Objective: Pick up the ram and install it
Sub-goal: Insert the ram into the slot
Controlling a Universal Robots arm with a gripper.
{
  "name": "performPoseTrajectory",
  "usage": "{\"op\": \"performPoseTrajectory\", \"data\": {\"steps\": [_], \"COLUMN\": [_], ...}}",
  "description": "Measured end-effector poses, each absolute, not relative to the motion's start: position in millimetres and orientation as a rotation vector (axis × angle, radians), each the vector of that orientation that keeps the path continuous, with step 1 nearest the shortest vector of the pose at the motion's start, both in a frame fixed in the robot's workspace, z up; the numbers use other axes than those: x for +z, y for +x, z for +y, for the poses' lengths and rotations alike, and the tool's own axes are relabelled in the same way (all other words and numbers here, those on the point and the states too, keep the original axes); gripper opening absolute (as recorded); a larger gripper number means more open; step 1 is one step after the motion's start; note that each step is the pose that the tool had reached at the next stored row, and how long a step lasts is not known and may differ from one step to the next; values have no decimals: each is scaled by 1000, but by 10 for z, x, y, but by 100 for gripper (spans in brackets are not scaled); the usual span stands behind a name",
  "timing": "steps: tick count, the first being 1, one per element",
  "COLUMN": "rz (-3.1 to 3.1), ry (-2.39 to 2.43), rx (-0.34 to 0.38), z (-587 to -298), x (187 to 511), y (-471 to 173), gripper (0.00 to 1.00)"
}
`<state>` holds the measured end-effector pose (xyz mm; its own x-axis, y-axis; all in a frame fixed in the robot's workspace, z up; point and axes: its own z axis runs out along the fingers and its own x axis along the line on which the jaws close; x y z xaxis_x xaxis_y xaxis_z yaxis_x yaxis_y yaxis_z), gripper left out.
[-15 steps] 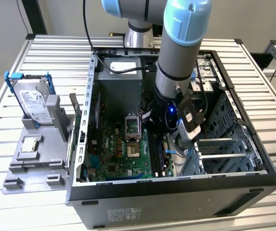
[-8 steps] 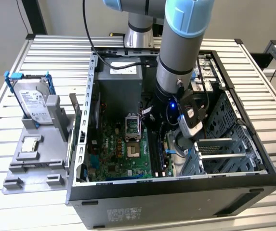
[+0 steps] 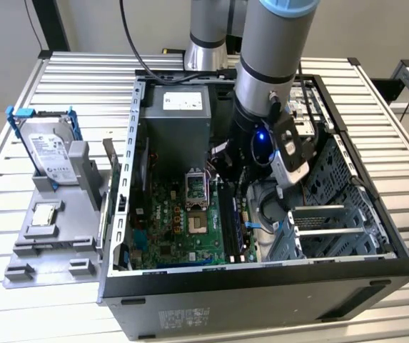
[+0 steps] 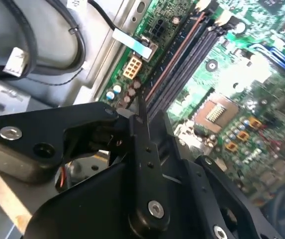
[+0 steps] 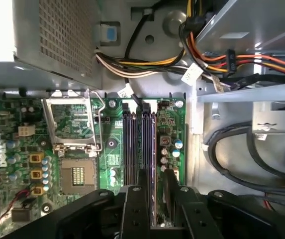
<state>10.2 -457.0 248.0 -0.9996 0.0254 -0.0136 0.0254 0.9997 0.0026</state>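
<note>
The ram (image 5: 154,149) stands on edge in the black slot nearest the motherboard's (image 5: 112,149) edge, beside the empty slots (image 5: 130,144). It reads as a thin reddish line (image 4: 174,52) in the second wrist view and a blue strip (image 3: 235,223) in the exterior view. My gripper (image 5: 154,174) straddles the ram at one end, its black fingers (image 5: 142,189) close on either side of it. The same fingers (image 4: 142,107) meet the ram's top edge in the second wrist view. In the exterior view the arm's wrist (image 3: 261,143) reaches down into the open case.
The open computer case (image 3: 261,286) walls in the work area. A power supply (image 3: 179,121) and bundled cables (image 5: 132,64) lie close to the slots. The CPU socket (image 5: 75,174) sits beside them. A hard drive (image 3: 51,153) in a blue-handled bracket stands outside, at the exterior view's left.
</note>
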Motion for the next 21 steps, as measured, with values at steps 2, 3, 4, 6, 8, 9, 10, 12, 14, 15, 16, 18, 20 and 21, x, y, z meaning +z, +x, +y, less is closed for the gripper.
{"op": "performPoseTrajectory", "data": {"steps": [2, 3, 4, 6, 8, 9, 10, 12, 14, 15, 16, 18, 20, 21], "rz": [3128, 3128, 3128, 3128, 3128, 3128, 3128, 3128, 3128, 3128, 3128, 3128, 3128, 3128], "ry": [40, 40, 40, 40, 40, 40, 40, 40, 40, 40, 40, 40, 40, 40], "rx": [4, 4, 4, 4, 4, 4, 4, 4, 4, 4, 4, 4, 4, 4], "z": [-4570, -4570, -4570, -4570, -4570, -4570, -4570, -4570, -4570, -4570, -4570, -4570, -4570, -4570], "x": [2489, 2493, 2496, 2504, 2513, 2517, 2521, 2529, 2537, 2542, 2546, 2554, 2562, 2566], "y": [102, 102, 102, 102, 102, 102, 102, 102, 102, 102, 102, 102, 102, 102], "gripper": [0, 0, 0, 0, 0, 0, 0, 0, 0, 0, 0, 0, 0, 0]}}
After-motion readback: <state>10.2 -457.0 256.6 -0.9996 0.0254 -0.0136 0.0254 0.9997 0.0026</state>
